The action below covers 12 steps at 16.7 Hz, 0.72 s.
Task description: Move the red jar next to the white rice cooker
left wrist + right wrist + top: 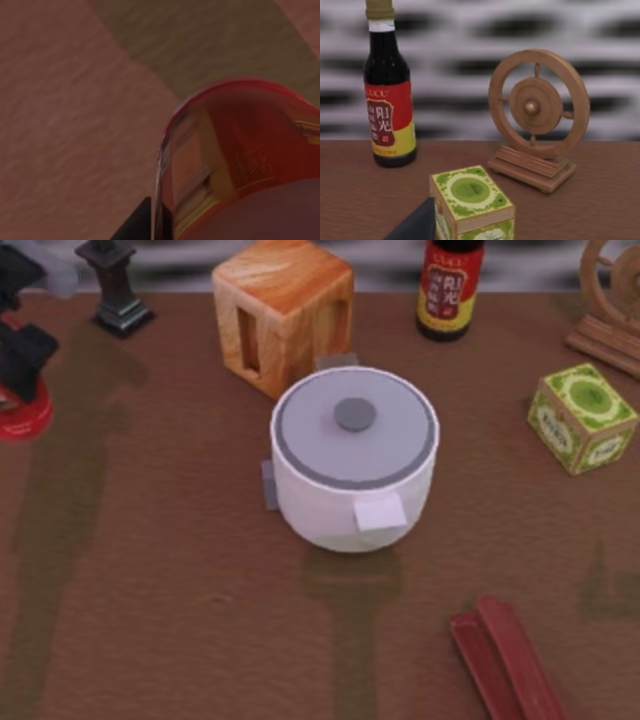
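Over at the far left edge of the bench [180, 640], the left claw [20, 365] sits right on top of the red jar [22, 418], dark hardware covering most of it so only a red crescent shows below; the left wrist view has the jar's red wall and label at its lower right, pressed close against the camera, with one dark fingertip [137, 225] showing just beside it. That reads as grasping the jar, though whether it is lifted clear of the bench I cannot tell. Just right of that, at the back, a dark candlestick-like stand [118, 290]; then the wooden cube [283, 312] sits just behind the white rice cooker [353, 465], which sits mid-bench, well apart from the jar. Further right, the dark soy sauce bottle [450, 290], the green box [582, 418], a wooden wheel ornament [612, 310] and red sticks [505, 655] at the front. The right claw is out of the top view; its wrist camera faces the bottle and box, only a dark finger [415, 222] in shot, grip unreadable. So we're at the pick-up stage; next, I'd say, carry the jar rightward across open bench and set it down on the cooker's left flank, clear of its grey side tab.
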### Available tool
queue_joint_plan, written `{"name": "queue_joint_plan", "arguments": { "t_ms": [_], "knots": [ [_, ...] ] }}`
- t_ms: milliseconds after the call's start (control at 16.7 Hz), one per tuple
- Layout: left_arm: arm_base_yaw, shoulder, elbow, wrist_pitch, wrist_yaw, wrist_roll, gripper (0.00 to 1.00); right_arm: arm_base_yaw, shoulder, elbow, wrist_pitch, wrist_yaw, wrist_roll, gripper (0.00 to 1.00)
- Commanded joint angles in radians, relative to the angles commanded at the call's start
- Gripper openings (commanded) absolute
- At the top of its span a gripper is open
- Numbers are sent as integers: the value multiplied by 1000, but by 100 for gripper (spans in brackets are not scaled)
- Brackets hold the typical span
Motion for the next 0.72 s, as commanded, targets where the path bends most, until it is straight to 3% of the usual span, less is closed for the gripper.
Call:
{"name": "queue_joint_plan", "arguments": {
  "t_ms": [300,720],
  "knots": [
    [-6,-175,-247,96,3,-6,0,0,0,0,0,0,0,100],
    [-5,-199,-280,109,3,-5,0,0,0,0,0,0,0,100]
  ]
}}
